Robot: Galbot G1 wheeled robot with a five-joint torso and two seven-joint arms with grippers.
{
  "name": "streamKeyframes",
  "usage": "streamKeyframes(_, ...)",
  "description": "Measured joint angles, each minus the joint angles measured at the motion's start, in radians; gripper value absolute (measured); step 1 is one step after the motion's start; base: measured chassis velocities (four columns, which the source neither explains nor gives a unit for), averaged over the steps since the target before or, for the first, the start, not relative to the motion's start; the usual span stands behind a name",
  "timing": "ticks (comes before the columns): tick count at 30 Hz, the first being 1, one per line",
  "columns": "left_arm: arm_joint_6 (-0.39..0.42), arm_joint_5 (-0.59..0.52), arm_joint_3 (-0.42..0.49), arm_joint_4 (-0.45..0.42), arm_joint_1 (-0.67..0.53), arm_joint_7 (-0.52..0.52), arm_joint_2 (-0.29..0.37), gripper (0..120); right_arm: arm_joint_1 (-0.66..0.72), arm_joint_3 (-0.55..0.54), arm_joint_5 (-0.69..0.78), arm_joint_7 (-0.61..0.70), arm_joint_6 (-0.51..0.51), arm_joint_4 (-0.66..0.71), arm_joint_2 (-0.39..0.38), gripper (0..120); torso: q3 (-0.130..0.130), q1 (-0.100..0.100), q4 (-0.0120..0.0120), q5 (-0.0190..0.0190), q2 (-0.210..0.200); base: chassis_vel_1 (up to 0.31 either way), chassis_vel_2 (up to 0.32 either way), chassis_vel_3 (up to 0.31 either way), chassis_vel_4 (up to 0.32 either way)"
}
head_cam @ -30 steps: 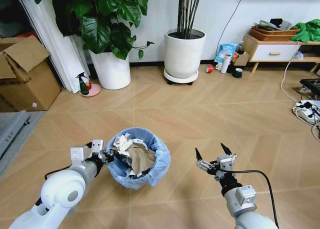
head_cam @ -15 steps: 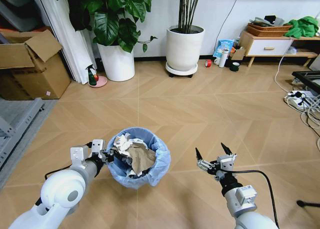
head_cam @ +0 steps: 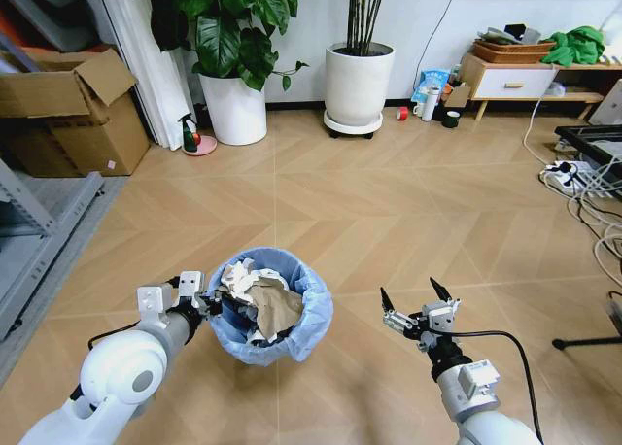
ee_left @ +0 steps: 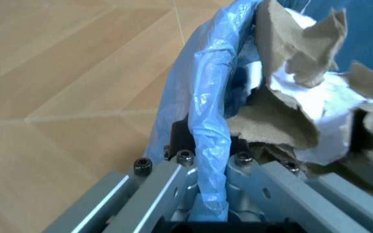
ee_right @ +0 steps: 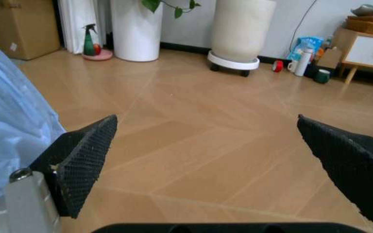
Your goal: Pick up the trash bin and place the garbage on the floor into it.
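**Bin held at left rim; camera view shifted, arms unchanged**

Against the earlier head pictures, your background has slid: the cardboard box (head_cam: pixel 68 110) and both white plant pots (head_cam: pixel 235 110) sit differently in frame, while arms and bin match their previous places. That is camera motion.

- Trash bin (head_cam: pixel 274 307): blue-lined, heaped with brown and white paper, above the parquet floor (head_cam: pixel 389 212).
- Left gripper (head_cam: pixel 199 302): at the bin's left rim. Your left wrist view shows what the head view cannot, the bag's folded edge (ee_left: pixel 211 141) pinched between the closed jaws.
- Right gripper (head_cam: pixel 413 299): right of the bin, apart from it, fingers (ee_right: pixel 83 158) spread wide, holding nothing.
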Motion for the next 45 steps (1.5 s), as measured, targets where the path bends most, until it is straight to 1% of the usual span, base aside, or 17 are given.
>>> streamKeyframes(1, 0.000, 0.000, 0.000, 0.000, 0.000, 0.000, 0.000, 0, 0.000, 0.000, 0.000, 0.000, 0.000, 0.000, 0.000, 100, 0.000, 0.000, 0.0000, 0.0005, 0.000, 0.271, -0.196, -0.270, 0.205)
streamKeyframes(3, 0.000, 0.001, 0.001, 0.001, 0.000, 0.000, -0.001, 0, 0.000, 0.000, 0.001, 0.000, 0.001, -0.001, 0.000, 100, 0.000, 0.000, 0.0000, 0.0000, 0.000, 0.264, -0.185, -0.258, 0.195)
streamKeyframes(5, -0.001, 0.001, 0.001, 0.001, 0.000, 0.000, -0.003, 0, 0.000, 0.000, 0.001, 0.000, 0.001, -0.001, -0.001, 100, 0.000, 0.000, -0.0001, 0.0006, 0.000, 0.273, -0.185, -0.264, 0.174)
streamKeyframes(7, -0.001, 0.002, 0.001, 0.001, 0.001, 0.000, -0.004, 0, 0.000, 0.000, 0.001, 0.000, 0.002, -0.001, -0.002, 100, 0.000, 0.000, 0.0000, -0.0001, 0.000, 0.260, -0.186, -0.267, 0.176)
streamKeyframes(10, -0.001, 0.003, 0.001, 0.001, 0.002, 0.000, -0.006, 0, 0.000, 0.000, 0.002, 0.000, 0.003, -0.002, -0.003, 100, 0.000, 0.000, 0.0001, 0.0000, 0.000, 0.236, -0.179, -0.235, 0.181)
streamKeyframes(12, -0.001, 0.003, 0.001, 0.001, 0.003, 0.001, -0.006, 0, 0.000, 0.000, 0.003, 0.000, 0.004, -0.002, -0.005, 100, 0.000, 0.000, -0.0001, 0.0006, 0.000, 0.232, -0.147, -0.226, 0.172)
streamKeyframes(15, -0.001, 0.003, 0.001, 0.001, 0.003, 0.001, -0.006, 0, 0.001, 0.001, 0.008, -0.006, 0.010, -0.003, -0.006, 100, 0.000, 0.000, 0.0001, -0.0004, 0.000, 0.190, -0.161, -0.211, 0.175)
streamKeyframes(18, -0.002, 0.003, 0.001, -0.001, 0.003, 0.001, -0.006, 0, 0.001, 0.002, 0.014, -0.009, 0.011, -0.003, -0.006, 100, 0.000, 0.000, 0.0001, 0.0006, 0.000, 0.131, -0.120, -0.132, 0.117)
streamKeyframes(20, -0.003, 0.004, 0.001, -0.002, 0.004, 0.001, -0.007, 0, 0.001, 0.002, 0.018, -0.009, 0.009, -0.003, -0.006, 100, 0.000, 0.000, 0.0001, -0.0002, 0.000, 0.052, -0.020, -0.026, 0.046)
streamKeyframes(23, -0.003, 0.004, 0.000, -0.002, 0.004, 0.001, -0.007, 0, 0.002, 0.002, 0.023, -0.009, 0.000, -0.002, -0.006, 100, 0.000, 0.000, 0.0000, 0.0005, 0.000, -0.016, 0.013, 0.019, -0.008)
streamKeyframes(34, -0.005, 0.005, -0.001, -0.003, 0.007, 0.001, -0.010, 0, 0.002, 0.002, 0.025, -0.012, -0.007, -0.001, -0.005, 100, 0.000, 0.000, 0.0000, 0.0000, 0.000, -0.020, 0.011, 0.018, -0.020)
streamKeyframes(45, -0.005, 0.006, 0.000, 0.000, 0.007, 0.001, -0.015, 0, 0.003, 0.002, 0.024, -0.014, -0.007, -0.003, -0.001, 100, 0.000, 0.000, 0.0001, 0.0004, 0.000, -0.092, -0.100, 0.094, 0.092)
